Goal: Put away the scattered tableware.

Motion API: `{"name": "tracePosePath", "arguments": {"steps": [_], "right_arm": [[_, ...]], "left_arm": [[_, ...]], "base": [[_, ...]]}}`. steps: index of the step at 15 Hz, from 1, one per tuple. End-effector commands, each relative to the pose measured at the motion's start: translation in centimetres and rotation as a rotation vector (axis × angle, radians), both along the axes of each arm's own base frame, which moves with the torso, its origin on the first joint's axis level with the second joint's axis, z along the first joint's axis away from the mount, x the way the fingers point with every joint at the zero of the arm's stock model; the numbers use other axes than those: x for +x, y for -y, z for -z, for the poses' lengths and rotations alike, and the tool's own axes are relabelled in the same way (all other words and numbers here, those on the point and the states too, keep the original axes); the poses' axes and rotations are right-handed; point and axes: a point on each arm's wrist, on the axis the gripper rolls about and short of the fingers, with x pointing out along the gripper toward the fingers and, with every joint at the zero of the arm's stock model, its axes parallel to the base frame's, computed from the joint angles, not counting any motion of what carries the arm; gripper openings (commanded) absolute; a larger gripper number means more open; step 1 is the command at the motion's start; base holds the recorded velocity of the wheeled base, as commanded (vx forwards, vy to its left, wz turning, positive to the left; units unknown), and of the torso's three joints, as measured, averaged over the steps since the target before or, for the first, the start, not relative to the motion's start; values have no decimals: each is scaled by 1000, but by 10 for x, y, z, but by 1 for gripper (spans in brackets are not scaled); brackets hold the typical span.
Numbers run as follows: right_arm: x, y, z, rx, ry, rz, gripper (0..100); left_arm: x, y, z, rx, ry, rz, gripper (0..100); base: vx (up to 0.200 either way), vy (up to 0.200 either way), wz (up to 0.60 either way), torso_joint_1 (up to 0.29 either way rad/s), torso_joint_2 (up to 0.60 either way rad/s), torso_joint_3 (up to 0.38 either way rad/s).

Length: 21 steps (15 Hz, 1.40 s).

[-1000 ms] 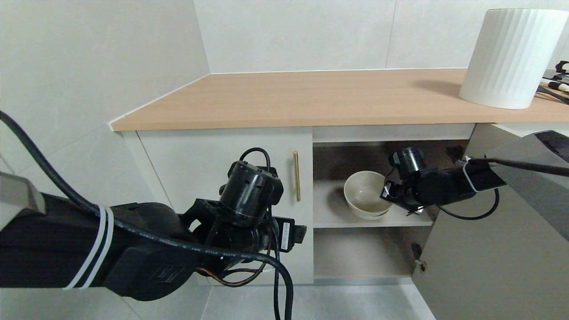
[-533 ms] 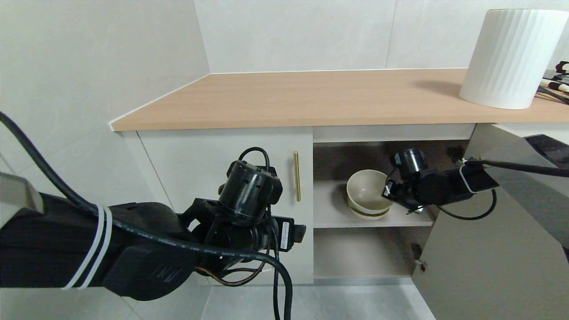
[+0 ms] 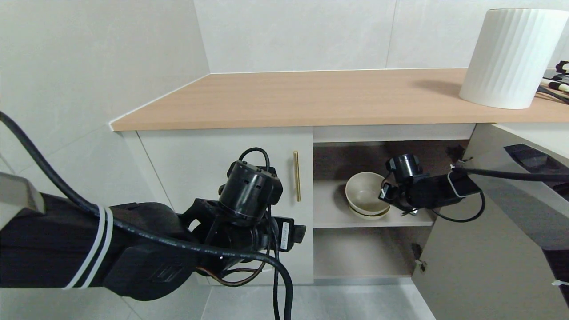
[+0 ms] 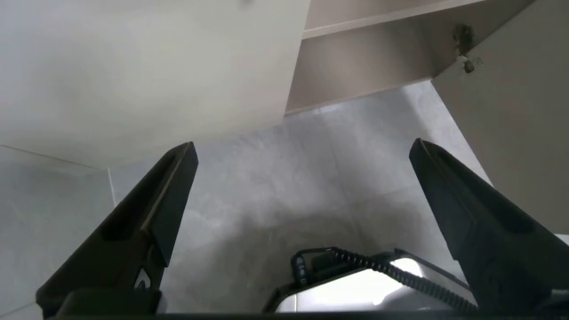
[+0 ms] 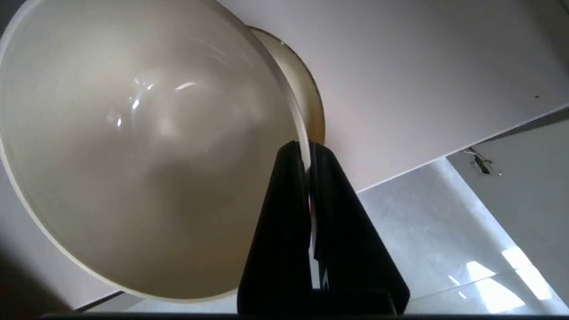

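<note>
Black fingers (image 5: 289, 240) of the right gripper (image 5: 308, 158) pinch the thin rim of the cream bowl (image 5: 151, 142), one inside the wall and one outside. Over the last second the bowl has sunk a little, still tilted forward, and moved slightly deeper over the upper cabinet shelf (image 3: 329, 209). It now appears to rest in a lower dish (image 3: 367, 215) with a darker edge. Placement looks all but complete, and release is the likely remainder. The bowl is glossy, smooth and round-walled. The shelf is matte and flat. A slim brass handle (image 3: 296, 175) marks the shut door beside it. The left gripper (image 4: 302, 222) hangs over the grey tiled floor (image 4: 356, 187), fingers spread wide, holding nothing.
</note>
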Motion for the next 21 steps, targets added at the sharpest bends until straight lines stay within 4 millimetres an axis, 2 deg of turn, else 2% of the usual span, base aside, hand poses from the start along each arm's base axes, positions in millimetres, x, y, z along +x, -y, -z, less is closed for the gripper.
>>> {"name": "tracePosePath", "arguments": {"steps": [1, 14, 15, 21], "right_arm": [[3, -1, 5, -1, -3, -1, 0], [4, 0, 8, -16, -8, 13, 0], [4, 0, 8, -17, -8, 12, 100], [0, -3, 5, -17, -8, 3, 100]], "left_arm": [[1, 0, 1, 1, -1, -2, 100], [1, 0, 1, 1, -1, -2, 100], [1, 0, 1, 1, -1, -2, 100], [1, -2, -1, -2, 2, -7, 100]], "base": [[0, 0, 0, 0, 0, 0], [0, 0, 0, 0, 0, 0], [0, 0, 0, 0, 0, 0], [0, 0, 0, 0, 0, 0]]}}
